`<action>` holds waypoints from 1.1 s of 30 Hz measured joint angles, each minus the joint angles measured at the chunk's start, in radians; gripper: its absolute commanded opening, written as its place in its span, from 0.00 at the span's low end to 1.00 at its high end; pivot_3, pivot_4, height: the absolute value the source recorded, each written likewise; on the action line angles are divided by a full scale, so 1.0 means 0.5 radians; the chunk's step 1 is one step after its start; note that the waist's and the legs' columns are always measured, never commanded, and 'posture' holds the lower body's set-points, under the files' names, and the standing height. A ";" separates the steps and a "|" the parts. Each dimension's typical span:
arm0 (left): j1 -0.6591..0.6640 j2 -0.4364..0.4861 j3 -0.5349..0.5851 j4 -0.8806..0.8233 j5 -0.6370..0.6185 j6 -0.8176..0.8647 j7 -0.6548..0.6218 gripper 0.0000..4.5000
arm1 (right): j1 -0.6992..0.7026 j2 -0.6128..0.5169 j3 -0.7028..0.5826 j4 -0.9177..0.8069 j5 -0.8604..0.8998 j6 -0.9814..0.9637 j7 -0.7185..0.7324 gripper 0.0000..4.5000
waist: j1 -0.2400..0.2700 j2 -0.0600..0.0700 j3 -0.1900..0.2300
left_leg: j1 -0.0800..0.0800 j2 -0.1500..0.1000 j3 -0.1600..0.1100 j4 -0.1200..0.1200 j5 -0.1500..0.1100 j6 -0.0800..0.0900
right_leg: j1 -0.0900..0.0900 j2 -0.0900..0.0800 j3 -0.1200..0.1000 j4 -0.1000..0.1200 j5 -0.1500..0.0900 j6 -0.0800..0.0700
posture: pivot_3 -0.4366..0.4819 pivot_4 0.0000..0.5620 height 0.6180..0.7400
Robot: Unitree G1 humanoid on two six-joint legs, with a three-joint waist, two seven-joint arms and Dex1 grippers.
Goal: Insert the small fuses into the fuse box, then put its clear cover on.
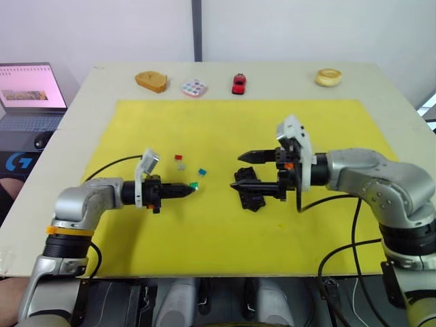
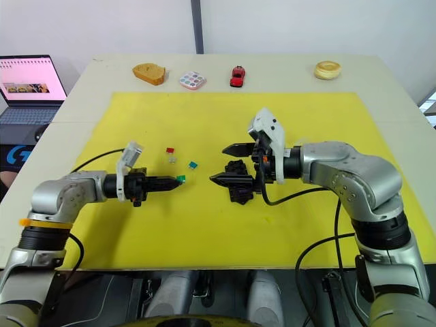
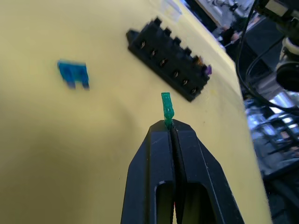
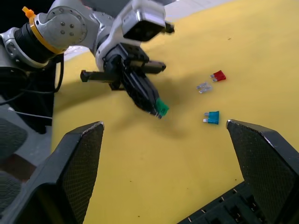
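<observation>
On the yellow mat (image 1: 204, 231), the black fuse box (image 1: 250, 195) lies under the wide-open right gripper (image 1: 241, 171). The left gripper (image 1: 193, 187), pinched tight, holds the green fuse (image 3: 167, 108). Teal fuse (image 1: 201, 172), red fuse (image 1: 178, 157) and grey fuse (image 1: 180, 165) lie nearby.

Two grippers meet over the yellow mat, one pinching a green fuse.

The left gripper (image 2: 178, 180) has its fingers closed on a green fuse (image 2: 181, 179), pointing toward the fuse box (image 2: 238, 185). The right gripper (image 2: 221, 163) hovers with jaws spread wide, the lower finger over the box. A red fuse (image 2: 169, 150), grey fuse (image 2: 173, 160) and teal fuse (image 2: 193, 165) lie loose on the yellow mat (image 2: 225, 225) between the arms. Along the table's far edge sit a dotted tray (image 2: 193, 81) and red toy car (image 2: 237, 75).
</observation>
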State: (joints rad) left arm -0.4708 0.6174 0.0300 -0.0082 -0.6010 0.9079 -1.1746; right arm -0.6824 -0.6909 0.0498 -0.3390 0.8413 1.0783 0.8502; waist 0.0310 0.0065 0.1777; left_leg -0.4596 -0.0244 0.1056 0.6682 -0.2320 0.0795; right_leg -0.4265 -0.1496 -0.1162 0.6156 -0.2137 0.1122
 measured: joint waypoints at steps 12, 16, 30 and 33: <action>-0.283 0.203 -0.021 -0.480 -0.077 -0.048 0.047 0.00 | -0.376 0.065 0.206 0.341 -0.057 0.019 0.290 0.47 | -0.033 0.000 0.001 | -0.004 0.000 0.001 -0.001 0.002 0.001 | 0.004 0.011 0.000 0.002 0.000 0.001 | 0.48 0.27 1.00; -0.303 0.259 -0.050 -0.521 -0.080 -0.063 0.037 0.00 | -0.434 0.065 0.241 0.373 -0.123 -0.020 0.352 0.47 | -0.046 -0.001 0.001 | -0.004 0.004 0.002 -0.001 0.004 0.003 | 0.004 0.016 0.001 0.001 0.000 0.001 | 0.48 0.27 1.00; -0.319 0.272 -0.126 -0.540 -0.081 -0.106 0.038 0.00 | -0.439 0.157 0.303 0.370 -0.225 -0.035 0.362 0.47 | -0.042 0.000 0.001 | -0.004 0.007 0.002 -0.001 0.005 0.000 | 0.003 0.020 0.003 0.001 -0.001 0.001 | 0.48 0.27 1.00; -0.324 0.264 -0.154 -0.540 -0.081 -0.125 0.039 0.00 | -0.439 0.174 0.303 0.367 -0.225 -0.035 0.349 0.47 | -0.040 0.000 0.001 | -0.004 0.007 0.002 -0.001 0.005 0.000 | 0.004 0.021 0.003 0.001 -0.001 0.001 | 0.48 0.27 1.00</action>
State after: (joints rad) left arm -0.6326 0.7495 -0.0470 -0.2783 -0.6414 0.8452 -1.1551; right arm -0.9020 -0.6038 0.2011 -0.1555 0.7287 1.0610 1.0246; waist 0.0109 0.0063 0.1781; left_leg -0.4617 -0.0207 0.1065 0.6675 -0.2295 0.0793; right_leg -0.4248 -0.1393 -0.1145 0.6164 -0.2141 0.1127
